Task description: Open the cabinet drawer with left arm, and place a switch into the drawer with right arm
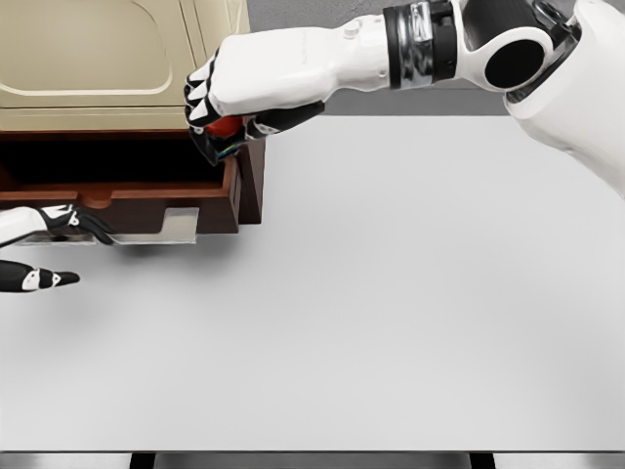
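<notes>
A cream cabinet (117, 59) stands at the back left with its brown drawer (146, 200) pulled out. My right hand (220, 122) reaches in from the upper right and hovers over the drawer's right corner, shut on the switch (227, 129), a small device with a red part and a teal part showing between the fingers. My left hand (68, 223) lies at the left edge, with fingers (93, 227) resting on the metal handle (161, 230) at the drawer's front. The drawer's inside is dark and mostly hidden.
The white table (391, 313) spreads in front and to the right of the cabinet. Its front edge (312, 451) runs along the bottom of the view.
</notes>
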You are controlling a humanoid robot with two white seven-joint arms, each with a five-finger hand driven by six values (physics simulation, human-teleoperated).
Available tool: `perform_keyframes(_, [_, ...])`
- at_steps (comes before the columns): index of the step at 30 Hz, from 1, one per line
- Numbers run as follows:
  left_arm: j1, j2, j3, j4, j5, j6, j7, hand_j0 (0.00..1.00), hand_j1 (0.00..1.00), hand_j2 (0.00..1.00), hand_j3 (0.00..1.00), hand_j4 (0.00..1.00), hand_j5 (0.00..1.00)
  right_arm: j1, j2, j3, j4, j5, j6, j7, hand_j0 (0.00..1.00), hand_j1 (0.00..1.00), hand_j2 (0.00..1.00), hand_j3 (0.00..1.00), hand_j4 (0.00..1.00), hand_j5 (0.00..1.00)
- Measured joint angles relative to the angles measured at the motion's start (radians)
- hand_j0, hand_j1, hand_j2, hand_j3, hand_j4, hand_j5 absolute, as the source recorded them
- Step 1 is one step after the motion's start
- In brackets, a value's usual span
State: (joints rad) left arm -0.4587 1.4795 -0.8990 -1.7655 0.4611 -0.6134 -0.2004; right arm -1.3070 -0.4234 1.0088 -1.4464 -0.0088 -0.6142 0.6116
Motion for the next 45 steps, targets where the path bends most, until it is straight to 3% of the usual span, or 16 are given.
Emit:
perform_keyframes(12, [0.0,0.013,0.026,0.001,0.005,0.001,0.002,0.6,0.6,0.6,0.6,0.6,0.6,-0.005,0.079,0.009,0.084,0.007,0.0,0.0,0.4,0.4,0.4,0.4,0.4,0.4])
perform_keyframes(19, [0.0,0.027,0.044,0.001,0.005,0.001,0.002,0.59,0.59,0.59,0.59,0.59,0.59,-0.006,0.087,0.012,0.136,0.008,0.0,0.0,0.41,0.41,0.41,0.41,0.41,0.41])
perform_keyframes(32, [0.002,0.062,0.049,0.001,0.004,0.001,0.001,0.54,0.54,0.54,0.54,0.54,0.54,-0.017,0.118,0.012,0.168,0.008,0.0,0.0,0.41,0.41,0.41,0.41,0.41,0.41])
perform_keyframes(35, [0.003,0.066,0.048,0.001,0.004,0.001,0.001,0.54,0.54,0.54,0.54,0.54,0.54,-0.015,0.123,0.013,0.183,0.01,0.0,0.0,0.46,0.46,0.46,0.46,0.46,0.46])
perform_keyframes(45, [0.031,0.075,0.052,0.0,0.027,0.004,0.006,0.53,0.53,0.53,0.53,0.53,0.53,-0.017,0.144,0.011,0.232,0.011,0.0,0.0,0.46,0.46,0.46,0.46,0.46,0.46])
